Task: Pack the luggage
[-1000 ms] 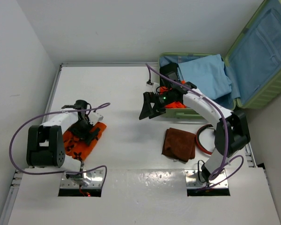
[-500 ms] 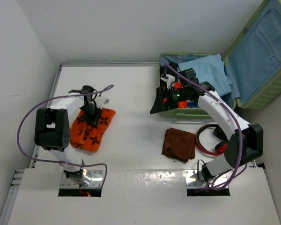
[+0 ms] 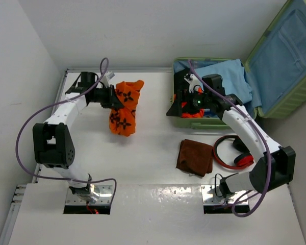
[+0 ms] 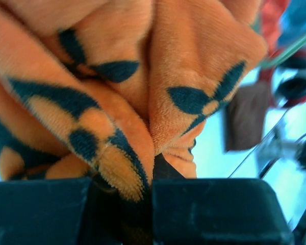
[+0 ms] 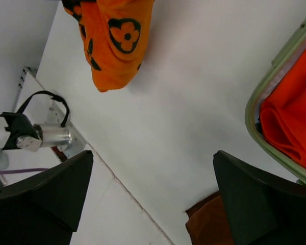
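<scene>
The luggage [image 3: 283,94] is a light-green suitcase lying open at the back right, its blue-lined lid up. A light blue cloth [image 3: 224,81] and an orange-red item [image 5: 290,112] lie inside it. My left gripper [image 3: 111,98] is shut on an orange cloth with black flowers [image 3: 125,108], which hangs above the table's back left. In the left wrist view that cloth [image 4: 117,87] fills the left and middle of the frame, pinched in the left gripper [image 4: 152,184]. My right gripper [image 3: 175,108] stands open and empty at the suitcase's left rim [image 5: 255,109]. Between its fingers the right gripper [image 5: 153,204] shows mostly bare table.
A folded brown cloth [image 3: 195,157] lies on the table in front of the suitcase. Red and black headphones [image 3: 233,152] lie just right of it. A raised rim [image 3: 61,97] runs along the table's left and back edges. Walls stand close behind and to the left.
The left gripper shut on the orange cloth and lifted it off the table, toward the back and right. The right arm drew back toward the suitcase, still open.
</scene>
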Action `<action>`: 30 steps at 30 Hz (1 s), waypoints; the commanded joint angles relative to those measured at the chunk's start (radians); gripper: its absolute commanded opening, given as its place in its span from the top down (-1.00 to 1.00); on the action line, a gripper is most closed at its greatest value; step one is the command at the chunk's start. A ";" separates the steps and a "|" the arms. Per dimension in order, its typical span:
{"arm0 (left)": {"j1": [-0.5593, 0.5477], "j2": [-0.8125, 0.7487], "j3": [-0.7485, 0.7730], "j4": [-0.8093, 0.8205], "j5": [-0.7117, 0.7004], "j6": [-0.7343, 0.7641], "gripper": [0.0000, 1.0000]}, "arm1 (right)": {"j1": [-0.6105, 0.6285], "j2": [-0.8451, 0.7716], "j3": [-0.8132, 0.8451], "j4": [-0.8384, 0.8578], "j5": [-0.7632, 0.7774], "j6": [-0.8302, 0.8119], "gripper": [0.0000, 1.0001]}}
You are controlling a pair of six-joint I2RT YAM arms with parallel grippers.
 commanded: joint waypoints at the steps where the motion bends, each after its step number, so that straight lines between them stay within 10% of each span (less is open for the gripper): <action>1: -0.050 -0.105 0.005 0.204 -0.039 -0.301 1.00 | 0.099 -0.031 0.034 0.079 0.200 -0.002 -1.00; 6: -0.121 -0.104 0.077 0.207 -0.192 -0.507 1.00 | 0.217 0.048 0.149 0.010 0.479 -0.064 -1.00; 12: -0.179 -0.095 0.105 0.207 -0.240 -0.662 1.00 | 0.243 0.098 0.179 0.134 0.312 -0.088 -1.00; 17: -0.179 -0.095 0.103 0.280 -0.160 -0.730 1.00 | 0.338 0.254 0.364 0.004 0.522 -0.168 -1.00; 30: -0.158 -0.085 0.073 0.449 0.015 -0.883 1.00 | 0.421 0.386 0.447 0.028 0.487 -0.150 -1.00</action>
